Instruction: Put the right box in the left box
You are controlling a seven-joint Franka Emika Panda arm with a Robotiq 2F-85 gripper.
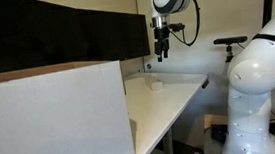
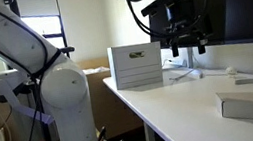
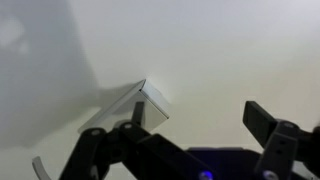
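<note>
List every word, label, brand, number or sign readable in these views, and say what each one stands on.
No text can be read in any view.
large white cardboard carton: an oval hand-hole near the top of one side, not print.
small white rectangular box: plain, no print shows.
black gripper: no readable marking.

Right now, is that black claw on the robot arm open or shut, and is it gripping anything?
Gripper: open, holding nothing; it hangs above the small white rectangular box, not touching it.
</note>
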